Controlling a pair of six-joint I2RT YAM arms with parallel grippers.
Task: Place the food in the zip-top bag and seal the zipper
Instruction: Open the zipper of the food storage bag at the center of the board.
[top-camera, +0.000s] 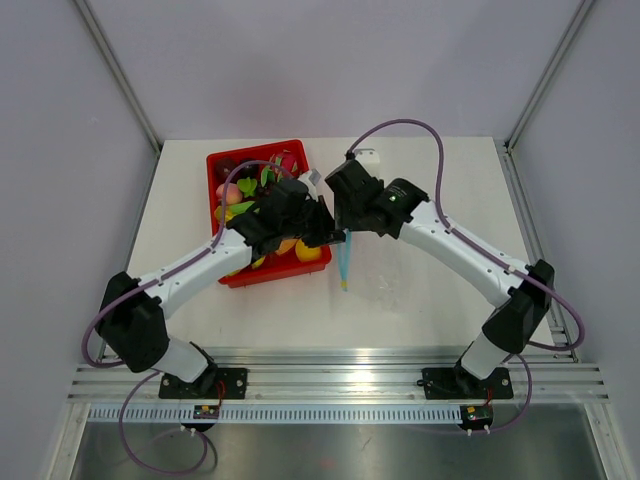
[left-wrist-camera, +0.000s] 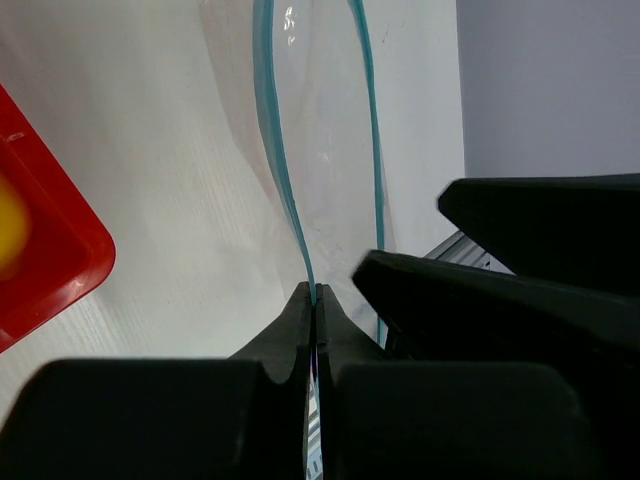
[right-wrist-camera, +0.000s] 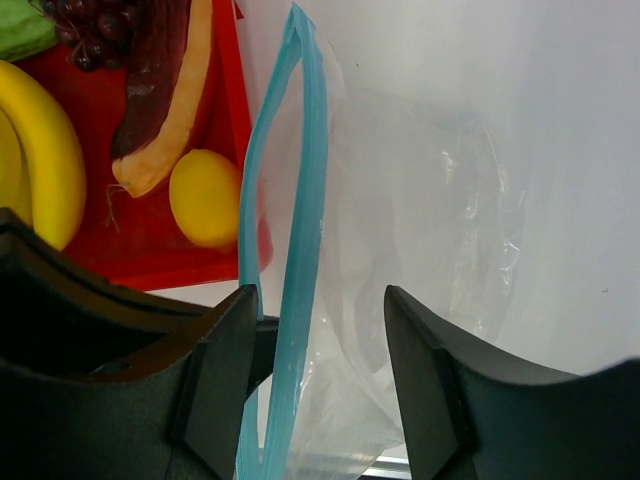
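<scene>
- The red tray (top-camera: 226, 165) sits on the white counter (top-camera: 400, 310), and both arms reach in to meet just off its right side.
- The clear zip-top bag (right-wrist-camera: 430, 200) is on the counter directly right of the tray, with its mouth edge held up above the counter.
- The teal zipper (right-wrist-camera: 305, 200) runs along that edge. Its two lips bow apart, so the mouth is unsealed.
- The left claw (left-wrist-camera: 316, 295) is pinched narrow, with both tips pressed together on one lip of the zipper, on the side nearer the tray.
- The right claw (right-wrist-camera: 318, 295) stands wide, one finger on each side of the zipper and the teal strip rising through the gap. From the right wrist view I cannot tell whether the tray-side finger touches the nearer lip.
- In the left wrist view the right claw's black fingers sit close beside the left claw, on the side away from the tray.
- The food in view lies inside the tray:
  - The yellow banana bunch (right-wrist-camera: 40, 150) is deepest in from the tray's bag-side wall.
  - The yellow citrus (right-wrist-camera: 205, 195) rests just inside that wall.
  - The orange papaya slice (right-wrist-camera: 165, 100) lies touching the citrus.
  - The purple grapes (right-wrist-camera: 95, 30) sit beyond the papaya slice.
  - A green piece (right-wrist-camera: 20, 25) lies beside the grapes.
</scene>
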